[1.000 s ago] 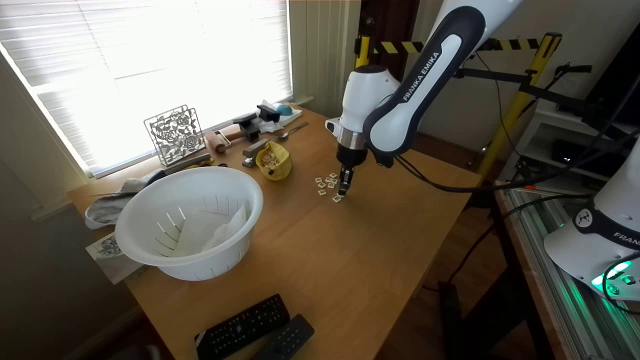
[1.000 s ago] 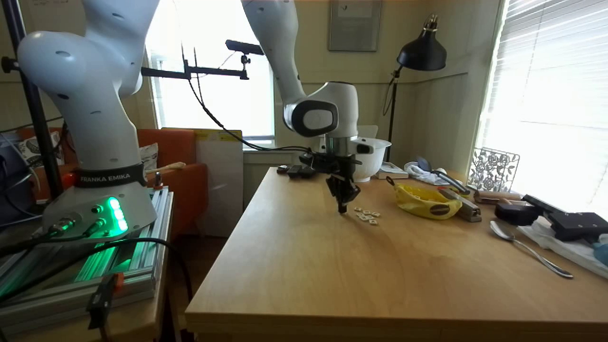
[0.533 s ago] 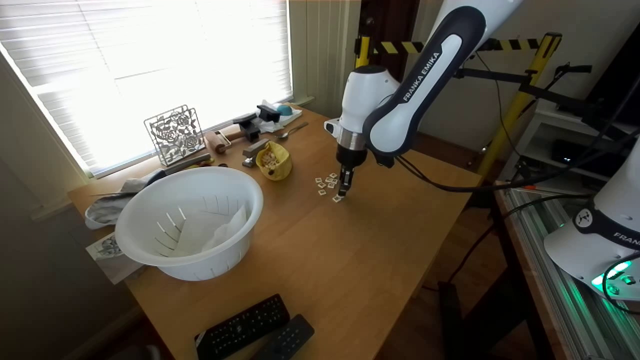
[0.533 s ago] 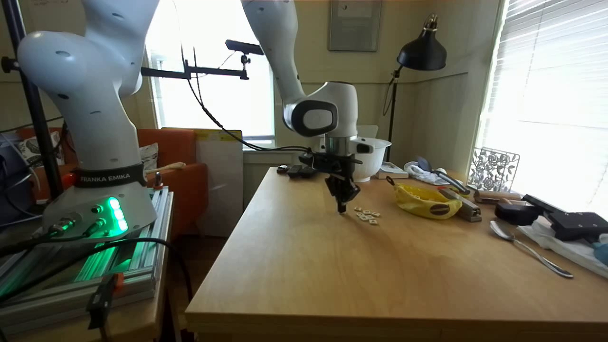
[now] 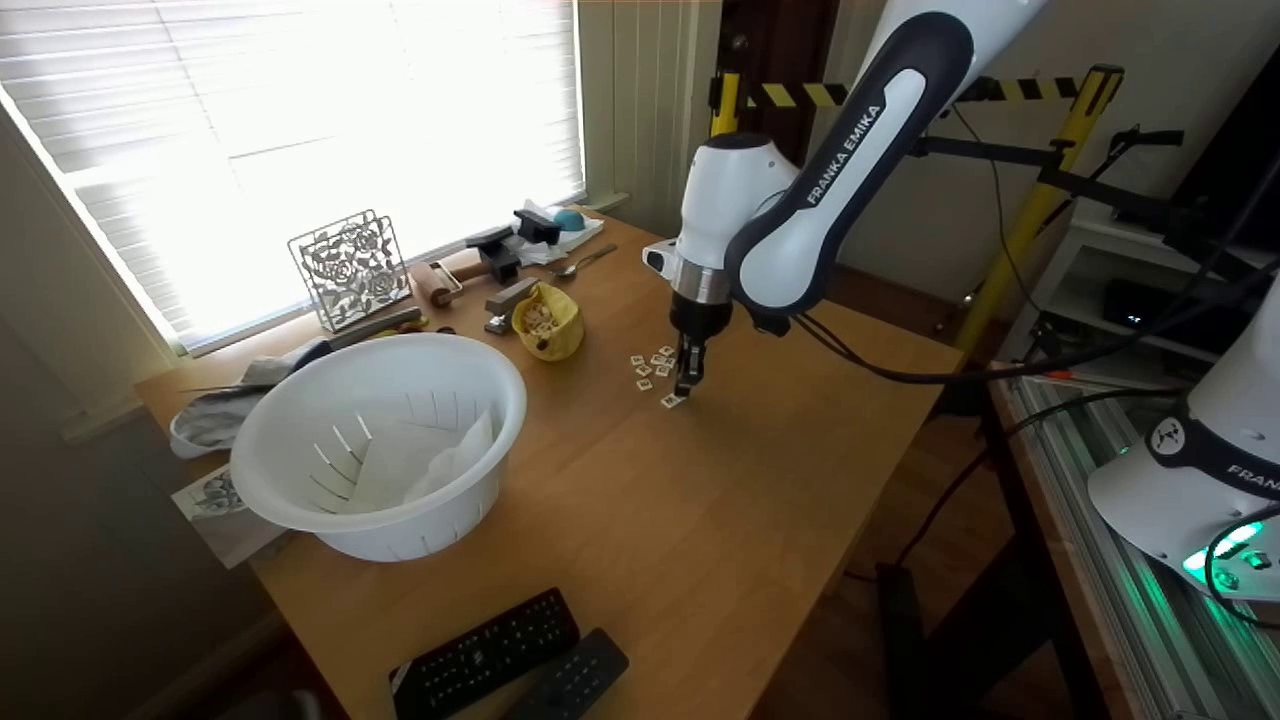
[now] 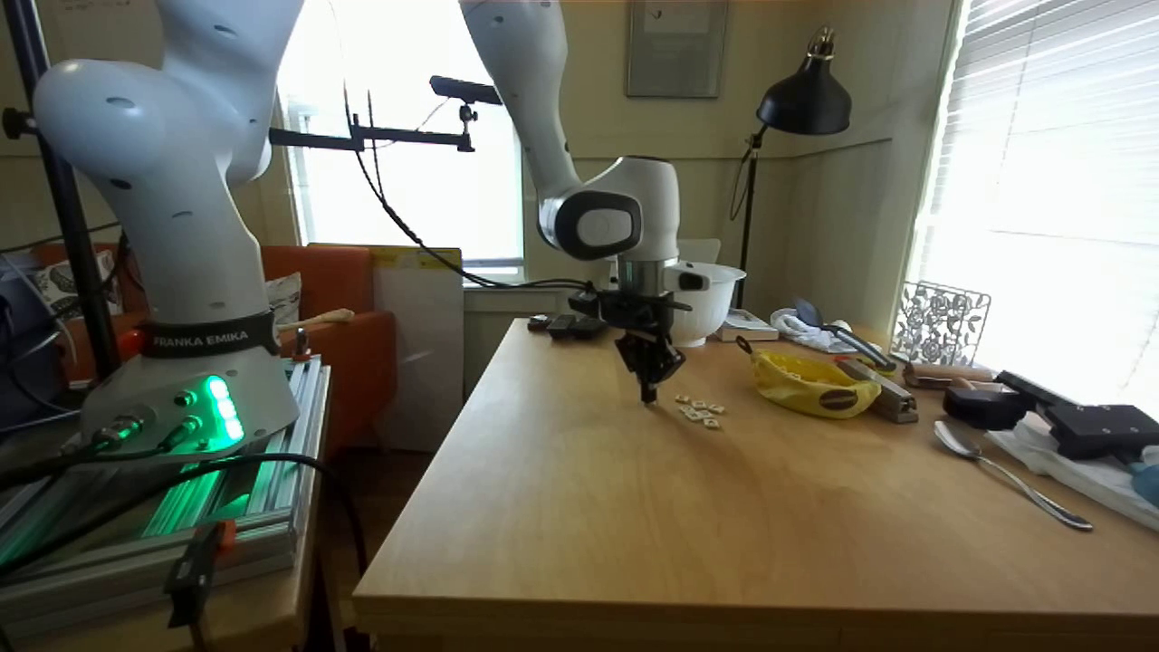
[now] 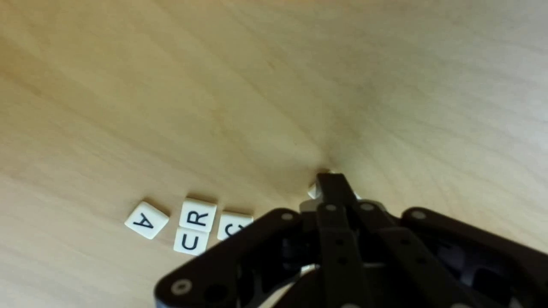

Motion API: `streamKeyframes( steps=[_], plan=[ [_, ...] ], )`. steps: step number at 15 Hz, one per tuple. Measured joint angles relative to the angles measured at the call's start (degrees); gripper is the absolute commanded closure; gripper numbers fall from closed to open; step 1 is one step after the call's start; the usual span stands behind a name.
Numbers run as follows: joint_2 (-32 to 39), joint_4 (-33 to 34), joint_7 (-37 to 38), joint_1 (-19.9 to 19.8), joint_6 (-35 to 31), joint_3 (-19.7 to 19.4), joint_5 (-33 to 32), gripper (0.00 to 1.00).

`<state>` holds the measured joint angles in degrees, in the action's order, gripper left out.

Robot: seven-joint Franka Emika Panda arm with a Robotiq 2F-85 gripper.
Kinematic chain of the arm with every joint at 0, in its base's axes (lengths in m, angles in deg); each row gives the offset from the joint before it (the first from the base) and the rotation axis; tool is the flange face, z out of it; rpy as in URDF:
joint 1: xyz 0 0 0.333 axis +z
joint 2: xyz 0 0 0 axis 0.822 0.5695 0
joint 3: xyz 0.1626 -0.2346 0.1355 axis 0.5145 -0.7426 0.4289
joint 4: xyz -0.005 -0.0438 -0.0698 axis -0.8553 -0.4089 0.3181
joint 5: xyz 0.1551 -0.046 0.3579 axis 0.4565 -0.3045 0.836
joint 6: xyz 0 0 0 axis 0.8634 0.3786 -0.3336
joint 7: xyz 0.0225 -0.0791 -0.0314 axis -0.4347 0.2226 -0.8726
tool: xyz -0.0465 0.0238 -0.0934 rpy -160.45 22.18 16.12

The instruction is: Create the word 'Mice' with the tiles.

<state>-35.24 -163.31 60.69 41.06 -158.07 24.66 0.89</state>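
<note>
Tiles [image 7: 198, 214] lie loose; tool [image 7: 336, 182] narrow, tips together over one outlying tile [image 5: 670, 401], so light pressure and slow sliding seem best.

- Tiles [image 5: 644, 384] lie on the table [image 5: 770, 480].
- In an exterior view, a bag [image 5: 562, 340] sits left of them, with a bowl [image 5: 410, 535] farther left.

One light wooden table [image 6: 742, 534], bearing small cream-white letter tiles [image 7: 198, 214], A and R legible among them, near a yellow banana-shaped pouch [image 6: 788, 391]. Also thereon: one white slotted bowl [image 5: 440, 525]; black remote controls [image 5: 485, 655], at one end; one metal spoon [image 6: 960, 442], well apart from the bowl.
</note>
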Motion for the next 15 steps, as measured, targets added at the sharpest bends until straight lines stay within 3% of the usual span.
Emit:
streamKeyframes(
  steps=[15],
  plan=[
    [-0.04,0.02,-0.91,-0.36,-0.06,0.25,-0.04,1.00]
  ],
)
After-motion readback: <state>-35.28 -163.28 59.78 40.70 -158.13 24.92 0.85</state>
